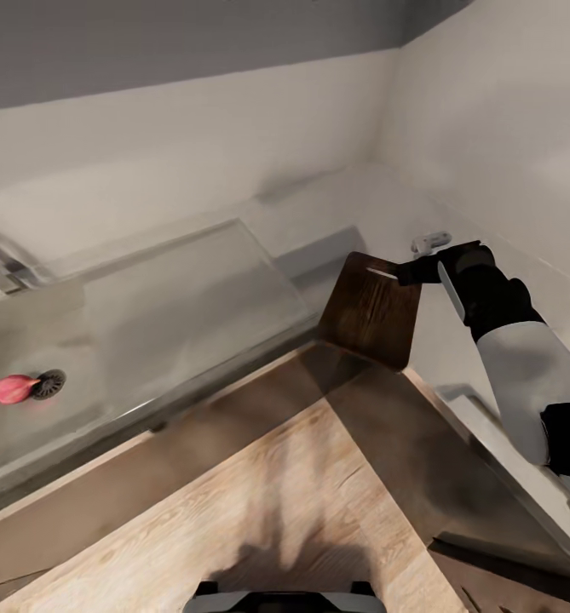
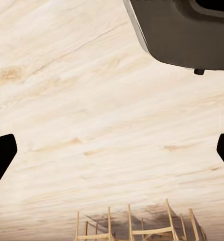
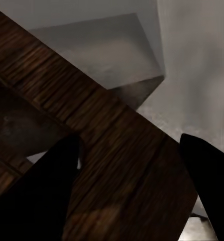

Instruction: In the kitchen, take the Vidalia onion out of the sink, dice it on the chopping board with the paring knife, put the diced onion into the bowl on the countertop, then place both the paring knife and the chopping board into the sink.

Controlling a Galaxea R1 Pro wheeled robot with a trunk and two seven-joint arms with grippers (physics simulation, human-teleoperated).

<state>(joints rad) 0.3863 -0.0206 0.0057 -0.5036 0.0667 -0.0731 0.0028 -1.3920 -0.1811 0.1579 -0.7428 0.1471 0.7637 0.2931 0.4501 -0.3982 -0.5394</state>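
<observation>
dark wood chopping board | pinched by right gripper | left gripper spread

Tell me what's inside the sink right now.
Inside the sink, the Vidalia onion lies against the round drain; the rest of the basin floor looks bare. The chopping board, held by the right gripper, is outside it.

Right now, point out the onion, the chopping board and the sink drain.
Vidalia onion (image 1: 14,389), head view, middle of its pink body.
chopping board (image 1: 371,312), head view, centre of its dark wooden face.
drain (image 1: 50,384), head view, its round grate.
</observation>
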